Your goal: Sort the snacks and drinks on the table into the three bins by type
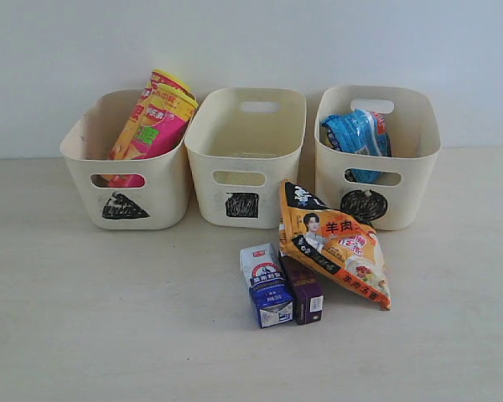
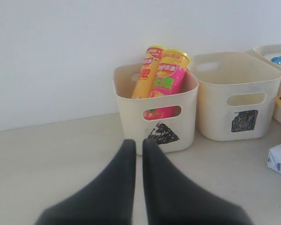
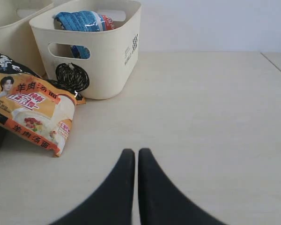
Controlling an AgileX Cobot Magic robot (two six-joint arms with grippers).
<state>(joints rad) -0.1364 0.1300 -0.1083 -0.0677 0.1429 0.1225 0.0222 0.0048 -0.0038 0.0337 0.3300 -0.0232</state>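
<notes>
The yellow-red canister (image 1: 142, 109) and the pink-yellow canister (image 1: 161, 126) lean in the triangle bin (image 1: 126, 201). The square bin (image 1: 243, 180) holds nothing that I can see. A blue bag (image 1: 356, 134) sits in the circle bin (image 1: 402, 180). The orange-black bag with a face (image 1: 335, 239) lies on the table, leaning against the circle bin. In front lie the white-and-blue carton (image 1: 266, 285) and the dark purple carton (image 1: 303, 289), side by side. My left gripper (image 2: 138, 143) is shut and empty, short of the triangle bin. My right gripper (image 3: 132, 152) is shut over bare table, right of the orange bag (image 3: 30, 105).
A white wall rises behind the bins. The pale table (image 1: 84, 318) runs wide to the left and front of the cartons. Its edge (image 3: 276, 63) shows at the far right in the right wrist view. Neither arm appears in the exterior view.
</notes>
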